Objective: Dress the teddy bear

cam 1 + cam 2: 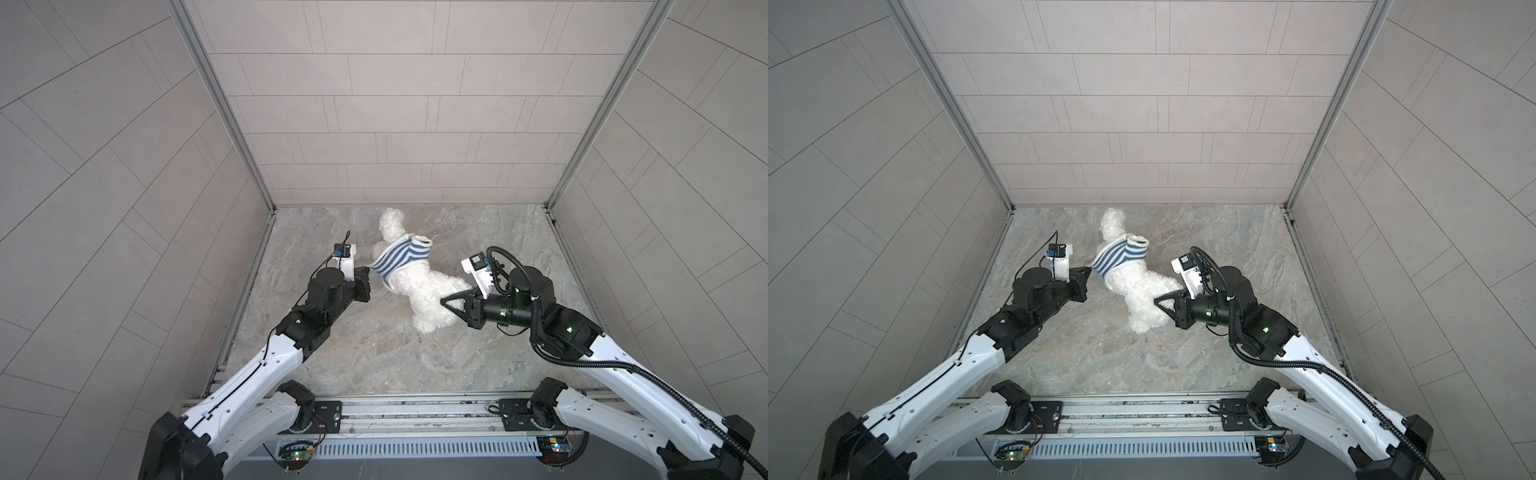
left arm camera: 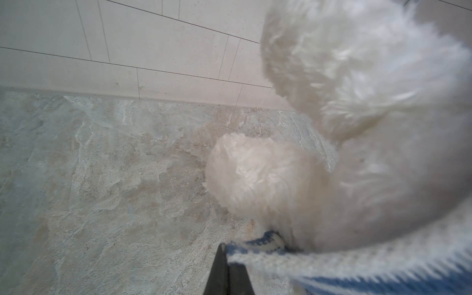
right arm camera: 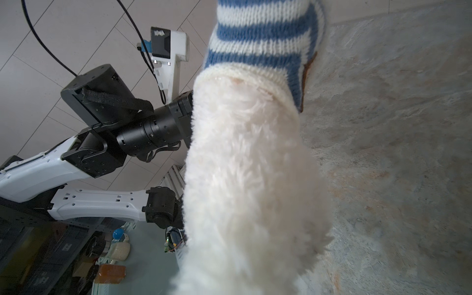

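The left gripper (image 1: 367,267) pinches the edge of the small blue-and-white striped knitted shirt (image 1: 395,257). The right gripper (image 1: 444,301) is squeezed onto the fluffy white teddy bear (image 1: 428,286), and its fur hides the fingertips. One bear, wearing one shirt on its chest, lies mid-way on the grey stone table (image 1: 374,353), between two arms.

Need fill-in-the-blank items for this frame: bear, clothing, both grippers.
1. The left gripper is shut on the hem of the ___.
2. The right gripper is shut on the fur of the ___.
3. The knitted stripes are white and ___.
Missing: shirt; teddy bear; blue.
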Available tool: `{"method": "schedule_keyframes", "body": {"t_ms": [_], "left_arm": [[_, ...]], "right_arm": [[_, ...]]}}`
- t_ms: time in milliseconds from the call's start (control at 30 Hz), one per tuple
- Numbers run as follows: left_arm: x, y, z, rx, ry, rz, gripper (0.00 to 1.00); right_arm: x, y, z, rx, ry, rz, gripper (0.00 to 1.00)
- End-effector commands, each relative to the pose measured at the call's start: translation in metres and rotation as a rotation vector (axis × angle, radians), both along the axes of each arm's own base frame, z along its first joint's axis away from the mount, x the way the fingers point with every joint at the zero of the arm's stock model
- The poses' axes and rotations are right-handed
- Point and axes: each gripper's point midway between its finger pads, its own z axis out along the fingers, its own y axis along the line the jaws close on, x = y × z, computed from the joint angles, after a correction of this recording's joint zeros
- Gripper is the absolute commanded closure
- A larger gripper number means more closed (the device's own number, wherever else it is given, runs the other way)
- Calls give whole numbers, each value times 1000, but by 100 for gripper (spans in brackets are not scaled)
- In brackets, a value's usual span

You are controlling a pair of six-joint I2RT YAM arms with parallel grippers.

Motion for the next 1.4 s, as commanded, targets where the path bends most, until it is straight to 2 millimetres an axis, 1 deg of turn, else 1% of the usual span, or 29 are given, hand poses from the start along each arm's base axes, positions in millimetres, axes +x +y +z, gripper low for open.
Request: {"method": "schedule_keyframes", "body": {"t_ms": [0, 33, 100, 167, 233, 267, 333, 367, 400, 500, 567, 667, 733, 800, 900, 933, 1033, 1167, 1233, 1367], "left_arm": [[-12, -9, 24, 30, -76, -45, 85], [-17, -9, 24, 38, -76, -50, 76], [-29, -2, 25, 58, -85, -45, 56], [-41, 9, 25, 80, -98, -33, 42], [-56, 11, 27, 86, -122, -67, 29], [-67, 7, 29, 79, -138, -111, 25], [-91, -9, 38, 59, -188, -220, 17], [-102, -18, 44, 54, -212, -273, 12], [-111, -25, 47, 65, -226, -313, 10], [-131, -50, 55, 128, -262, -428, 8], [-137, -65, 58, 201, -296, -469, 8], [-132, -77, 62, 314, -345, -462, 8], [-130, -83, 66, 349, -371, -471, 10], [-124, -84, 70, 397, -399, -434, 13], [-119, -92, 75, 489, -448, -407, 25], [-118, -93, 76, 528, -464, -387, 27], [-114, -95, 77, 629, -509, -353, 30], [-113, -102, 70, 752, -538, -363, 31], [-110, -104, 70, 799, -553, -336, 34], [-102, -104, 81, 859, -597, -263, 39]], "right_arm": [[6, -3, 35, 91, -71, -43, 100], [9, -3, 37, 100, -69, -57, 100], [13, -4, 43, 128, -66, -82, 100], [15, -4, 48, 144, -66, -92, 100], [17, -3, 54, 157, -68, -98, 100], [19, -3, 57, 166, -65, -101, 100], [21, -1, 63, 192, -59, -106, 100], [24, 0, 65, 205, -54, -110, 100], [25, 1, 67, 220, -46, -113, 100], [30, 5, 74, 266, -28, -109, 100], [32, 9, 77, 290, -16, -94, 100], [33, 9, 77, 283, -1, -95, 100], [34, 7, 76, 287, 9, -102, 100], [35, 5, 75, 292, 19, -108, 100], [36, 1, 74, 296, 31, -114, 100], [37, 0, 74, 299, 34, -118, 100], [37, -2, 75, 311, 43, -113, 100], [39, -2, 77, 353, 66, -103, 100], [41, -3, 76, 363, 77, -103, 100], [42, -3, 72, 363, 94, -97, 100]]}}
